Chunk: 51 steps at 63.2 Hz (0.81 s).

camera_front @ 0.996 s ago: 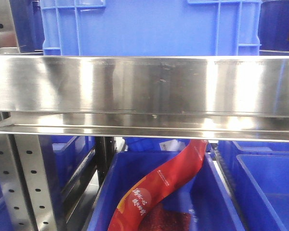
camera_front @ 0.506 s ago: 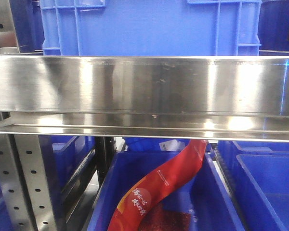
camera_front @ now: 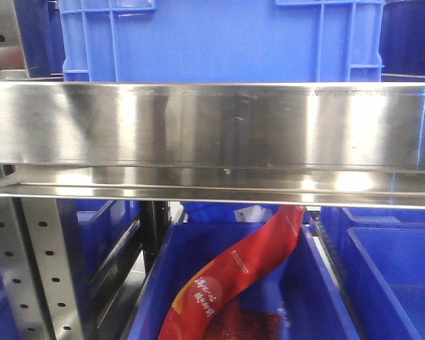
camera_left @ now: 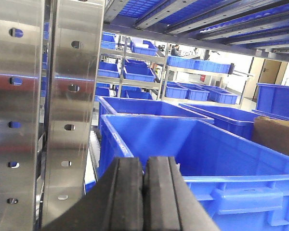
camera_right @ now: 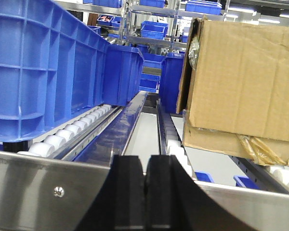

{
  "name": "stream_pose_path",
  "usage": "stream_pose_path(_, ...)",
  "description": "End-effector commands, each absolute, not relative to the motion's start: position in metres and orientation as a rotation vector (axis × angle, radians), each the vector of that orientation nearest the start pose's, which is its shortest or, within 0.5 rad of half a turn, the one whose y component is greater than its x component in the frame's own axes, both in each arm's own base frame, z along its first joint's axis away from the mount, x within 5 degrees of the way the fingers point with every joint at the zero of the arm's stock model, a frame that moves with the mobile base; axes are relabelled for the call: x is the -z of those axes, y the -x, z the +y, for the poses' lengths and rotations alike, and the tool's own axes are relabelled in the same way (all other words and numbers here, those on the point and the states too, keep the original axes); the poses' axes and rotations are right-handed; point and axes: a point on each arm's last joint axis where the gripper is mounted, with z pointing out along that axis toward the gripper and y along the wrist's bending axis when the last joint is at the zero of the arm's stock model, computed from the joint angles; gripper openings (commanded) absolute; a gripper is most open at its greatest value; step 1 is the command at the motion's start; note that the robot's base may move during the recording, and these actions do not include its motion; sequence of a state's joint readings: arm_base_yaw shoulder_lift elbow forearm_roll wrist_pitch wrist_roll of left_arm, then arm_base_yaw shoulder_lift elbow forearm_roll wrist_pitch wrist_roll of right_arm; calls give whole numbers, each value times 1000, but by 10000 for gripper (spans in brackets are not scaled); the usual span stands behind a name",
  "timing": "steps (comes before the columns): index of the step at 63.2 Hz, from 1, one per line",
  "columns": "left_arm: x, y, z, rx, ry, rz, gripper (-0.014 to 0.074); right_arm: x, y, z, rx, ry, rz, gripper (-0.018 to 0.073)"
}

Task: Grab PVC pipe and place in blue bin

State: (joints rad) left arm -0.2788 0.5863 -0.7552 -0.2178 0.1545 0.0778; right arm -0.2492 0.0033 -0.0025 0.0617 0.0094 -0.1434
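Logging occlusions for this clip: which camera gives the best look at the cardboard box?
The right wrist view: the cardboard box fills its upper right, sitting on the roller track beside a blue bin. The left wrist view catches only a brown corner at its right edge. The front view shows only a sliver of it.

A blue bin point(camera_left: 216, 159) is sitting open-topped across the lower right of the left wrist frame. No white PVC pipe is showing in any view.
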Motion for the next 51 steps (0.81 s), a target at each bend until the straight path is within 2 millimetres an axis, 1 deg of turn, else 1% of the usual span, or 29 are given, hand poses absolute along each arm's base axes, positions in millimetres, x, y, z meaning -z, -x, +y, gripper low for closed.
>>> stream_pose_path(1,-408,-107,-33,363,-121,1448,-111,-214,-54,-14,277,-126,1477,-168)
stream_pose_path(37,-406,-107,-33,362,-122,1453,-111,-214,-54,-14,277,-126,1477,-168)
stream_pose_path(43,-394,-109,-32,323,-137,1456,-111,-214,-54,-14,277,-126,1477,-168)
stream_pose_path(50,-365,-108,-31,283,-156,1473,-111,-214,-54,-14,277,-126,1477,-168)
stream_pose_path(51,-359,-108,-31,281,-155,1479,-111,-214,-54,-14,277,-126,1477,-168)
